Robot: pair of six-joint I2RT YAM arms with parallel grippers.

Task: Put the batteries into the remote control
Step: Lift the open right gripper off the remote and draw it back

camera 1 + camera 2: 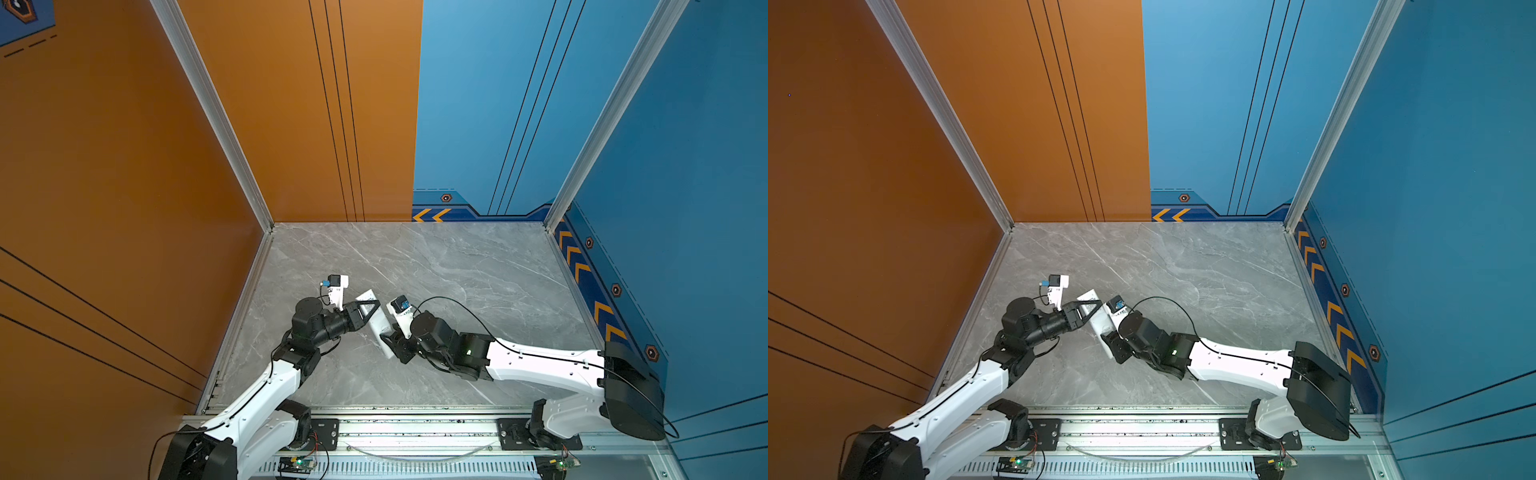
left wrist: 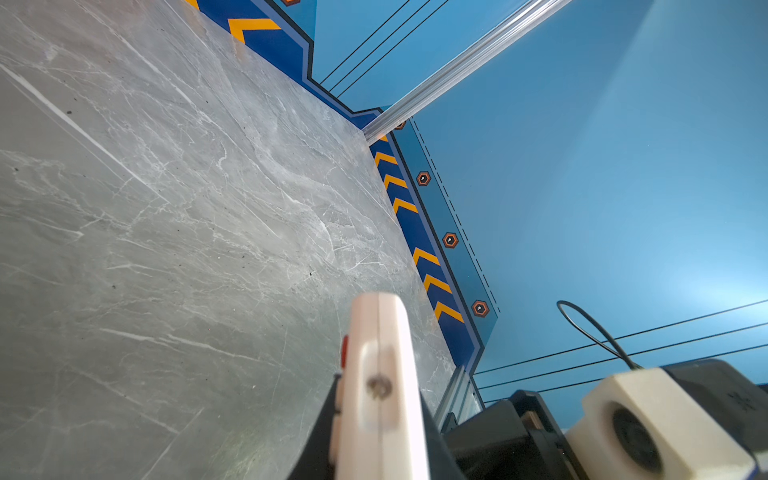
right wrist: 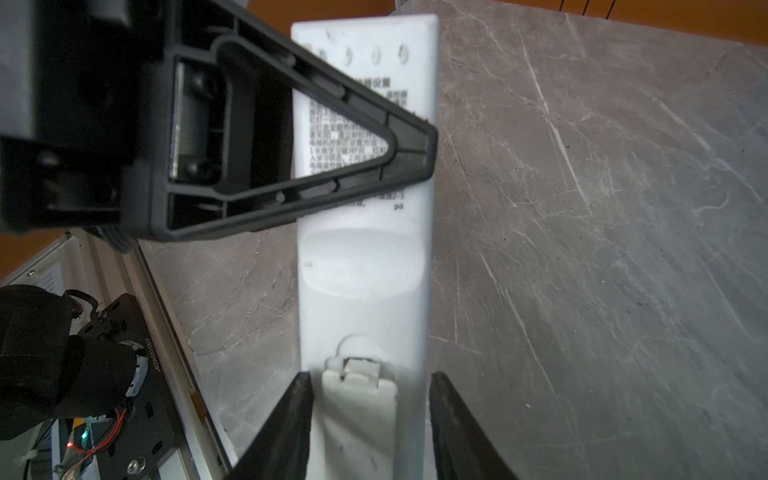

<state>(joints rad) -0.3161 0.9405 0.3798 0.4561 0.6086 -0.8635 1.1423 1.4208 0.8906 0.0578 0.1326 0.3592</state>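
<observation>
The white remote control (image 1: 377, 323) (image 1: 1099, 323) is held off the grey marble table (image 1: 457, 282), back side up. My left gripper (image 1: 375, 305) (image 1: 1097, 304) is shut on its far end, which carries printed text; its black finger (image 3: 411, 145) crosses that end. In the left wrist view the remote (image 2: 380, 374) is seen edge-on between the jaws. My right gripper (image 3: 370, 378) (image 1: 390, 345) is open, with its fingers on either side of the remote (image 3: 365, 266) at the near end. The battery cover (image 3: 357, 399) lies closed in the back. The batteries are hidden.
An orange wall (image 1: 124, 187) closes the left side and a blue wall the right; the back wall is half orange, half blue. An aluminium rail (image 1: 415, 428) with both arm bases runs along the front edge. The right wrist camera housing (image 2: 648, 424) sits close beside the left gripper.
</observation>
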